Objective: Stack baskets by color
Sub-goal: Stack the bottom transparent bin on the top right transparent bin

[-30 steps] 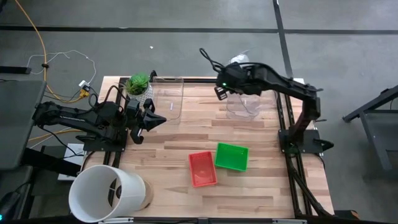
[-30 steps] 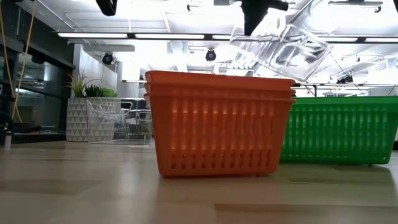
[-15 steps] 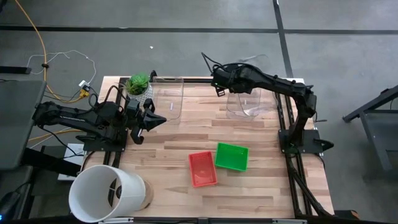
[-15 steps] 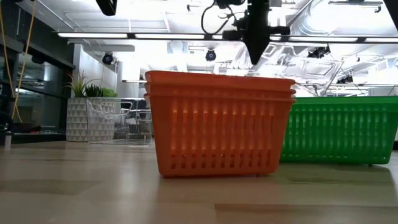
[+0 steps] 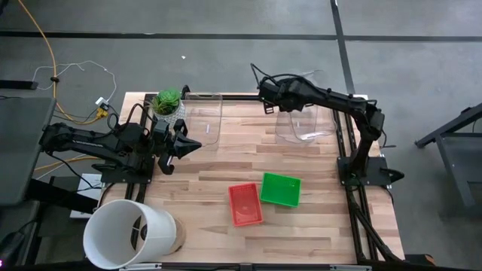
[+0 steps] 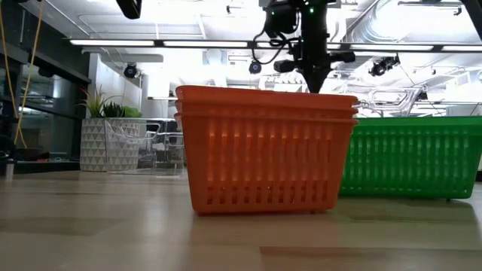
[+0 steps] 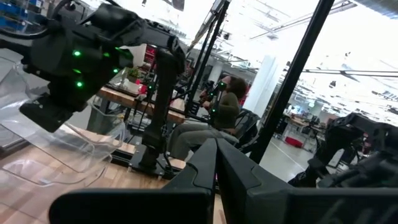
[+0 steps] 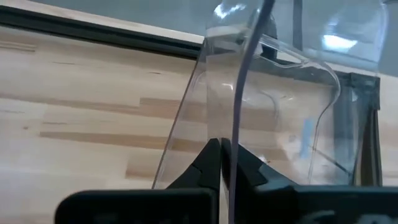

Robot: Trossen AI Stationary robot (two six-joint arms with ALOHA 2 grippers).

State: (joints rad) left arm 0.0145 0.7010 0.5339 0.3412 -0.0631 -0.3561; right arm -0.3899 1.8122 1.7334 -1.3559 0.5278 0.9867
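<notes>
At the lower left of the high view a big white bucket (image 5: 129, 233) stands upright at the corner of the wooden surface (image 5: 203, 226). Above it, at the left edge, the left hand (image 5: 194, 146) waits high over the surface with its fingers pressed together, holding nothing. Just above that arm stands a small potted plant (image 5: 167, 102), and immediately to its right a clear plastic bin (image 5: 203, 118) rests on the surface.

In the lower middle of the frame sit the task's things: the red baskets (image 5: 245, 204), and touching them on the right, the green basket (image 5: 281, 190). From table height the red baskets (image 6: 265, 147) show three rims nested one in another (so a stack already), with the green basket (image 6: 410, 156) partly behind them on the right; whether the green one is a single basket or several I cannot tell from here.

In the upper right of the frame the right hand (image 5: 263, 94) reaches in over the far edge, its fingers closed on the thin wall of a second clear bin (image 5: 301, 124). The right wrist view shows that transparent edge (image 8: 239, 106) running down between the closed fingertips. In the left wrist view a seated person (image 7: 214, 115) shows in the room beyond.
</notes>
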